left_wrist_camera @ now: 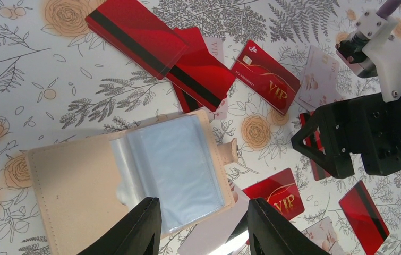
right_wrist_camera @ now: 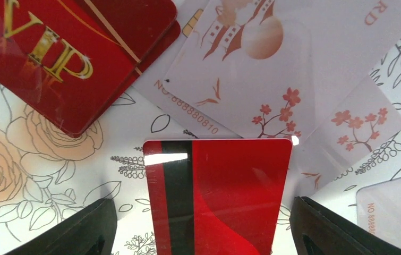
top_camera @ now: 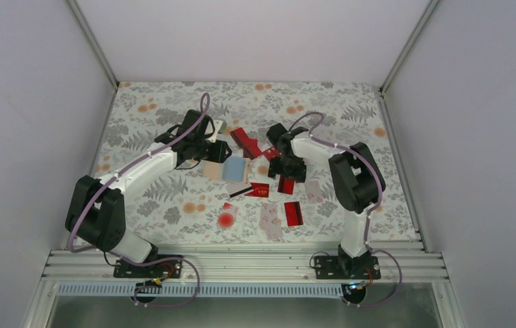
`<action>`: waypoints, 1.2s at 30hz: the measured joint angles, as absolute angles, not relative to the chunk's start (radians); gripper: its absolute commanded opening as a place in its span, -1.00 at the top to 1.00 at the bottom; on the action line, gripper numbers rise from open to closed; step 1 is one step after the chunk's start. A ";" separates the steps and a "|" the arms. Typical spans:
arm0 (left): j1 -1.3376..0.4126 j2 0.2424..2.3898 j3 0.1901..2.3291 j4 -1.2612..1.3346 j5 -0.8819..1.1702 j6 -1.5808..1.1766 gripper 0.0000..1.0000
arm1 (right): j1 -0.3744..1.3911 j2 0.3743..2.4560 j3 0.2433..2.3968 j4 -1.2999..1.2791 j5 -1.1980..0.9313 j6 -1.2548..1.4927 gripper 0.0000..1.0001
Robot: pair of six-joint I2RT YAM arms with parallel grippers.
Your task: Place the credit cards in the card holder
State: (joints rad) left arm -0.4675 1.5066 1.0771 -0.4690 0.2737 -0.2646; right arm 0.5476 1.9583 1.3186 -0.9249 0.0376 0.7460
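Note:
The card holder (top_camera: 231, 169) lies open on the flowered table, tan with a light blue lining (left_wrist_camera: 171, 170). My left gripper (top_camera: 219, 152) hovers over its edge, open and empty (left_wrist_camera: 203, 234). Credit cards lie scattered to its right: red ones (top_camera: 245, 142) (left_wrist_camera: 264, 77), pale pinkish ones (top_camera: 270, 219), and a white one with a black stripe (top_camera: 239, 190). My right gripper (top_camera: 289, 167) is open, its fingers wide on either side of a red card with a black stripe (right_wrist_camera: 219, 196); a gap shows on the left side.
A round red blot (top_camera: 225, 220) marks a pale card near the front. The right gripper's black body (left_wrist_camera: 368, 133) sits close to the right of the holder. Grey walls enclose the table; the rail (top_camera: 241, 263) runs along the near edge.

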 measured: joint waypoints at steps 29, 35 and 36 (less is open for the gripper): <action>-0.467 1.505 1.074 -0.474 0.273 -0.262 0.15 | 0.545 1.863 1.137 -0.784 0.041 0.730 -0.19; -0.467 1.505 1.074 -0.473 0.273 -0.262 0.15 | 0.542 1.864 1.139 -0.786 0.040 0.723 -0.12; -0.467 1.505 1.074 -0.473 0.273 -0.262 0.15 | 0.542 1.864 1.139 -0.787 0.040 0.721 -0.12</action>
State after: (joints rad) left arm -0.4675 1.5051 1.0744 -0.4732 0.2733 -0.2619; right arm 0.5423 1.8637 1.1393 -0.7868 0.0399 0.7212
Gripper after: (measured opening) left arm 0.424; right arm 0.574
